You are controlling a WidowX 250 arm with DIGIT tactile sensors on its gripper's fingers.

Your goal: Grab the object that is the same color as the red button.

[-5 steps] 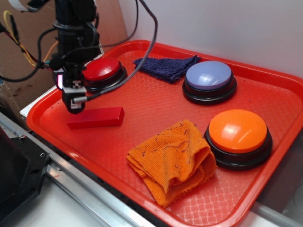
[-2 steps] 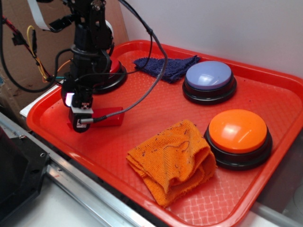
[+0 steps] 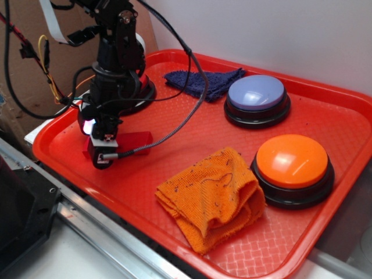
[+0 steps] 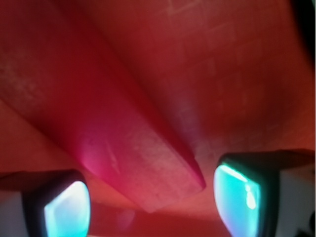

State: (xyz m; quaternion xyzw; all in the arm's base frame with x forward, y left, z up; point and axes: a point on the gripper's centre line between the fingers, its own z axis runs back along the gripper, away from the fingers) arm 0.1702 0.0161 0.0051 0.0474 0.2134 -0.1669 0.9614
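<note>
The small flat red block (image 3: 135,141) lies on the red tray (image 3: 174,116) near its left side. My gripper (image 3: 100,152) is low over the block's left end and hides it. In the wrist view the block (image 4: 123,143) fills the middle, its end lying between my two fingertips (image 4: 66,210), which stand apart on either side of it without touching it. The gripper (image 4: 153,200) is open. The red button (image 3: 142,90) is mostly hidden behind the arm; only part of its black base shows.
On the tray are a folded orange cloth (image 3: 212,195), an orange dome button (image 3: 292,165), a lavender-blue dome button (image 3: 257,99) and a dark blue cloth (image 3: 203,81). The tray's raised rim runs just left of the gripper. A metal rail (image 3: 87,226) runs along the front.
The gripper came down from above the block's left end to straddle it low over the tray. The arm now covers the red button. The block has not moved.
</note>
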